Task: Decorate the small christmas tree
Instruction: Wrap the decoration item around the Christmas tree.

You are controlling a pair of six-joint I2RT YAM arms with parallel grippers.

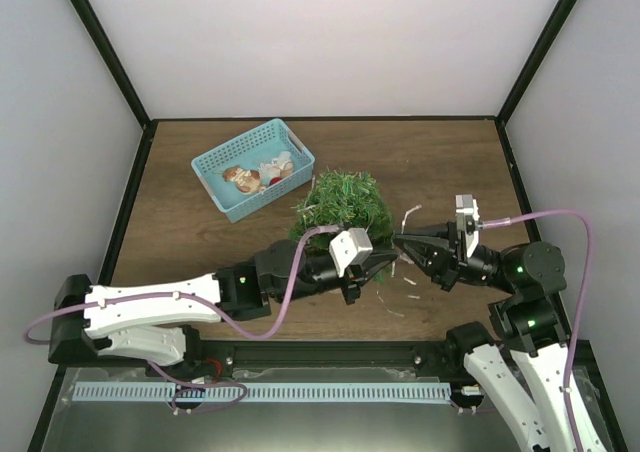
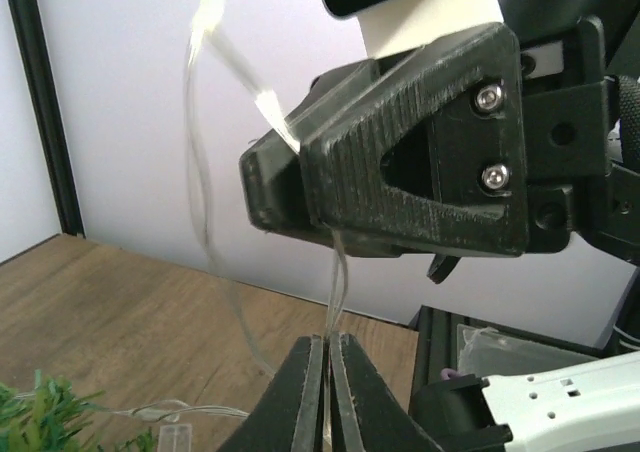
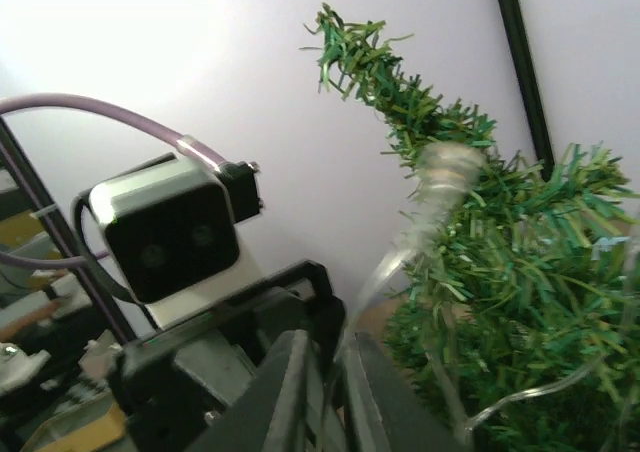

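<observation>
The small christmas tree (image 1: 340, 207) stands bushy and green at mid-table, and it fills the right of the right wrist view (image 3: 500, 272). A thin clear light string (image 2: 338, 282) runs from the tree to both grippers, which meet tip to tip just right of the tree. My left gripper (image 2: 328, 340) is shut on the string and sits high by the tree's right side (image 1: 388, 260). My right gripper (image 3: 335, 357) stands a narrow gap apart with the string (image 3: 385, 267) passing between its fingers. In the top view it (image 1: 400, 240) points left at the left gripper.
A light-blue plastic basket (image 1: 222, 187) holding small ornaments sits behind and left of the tree. Parts of the clear string (image 1: 410, 215) hang over the brown table right of the tree. Black frame posts and white walls close in the back and sides.
</observation>
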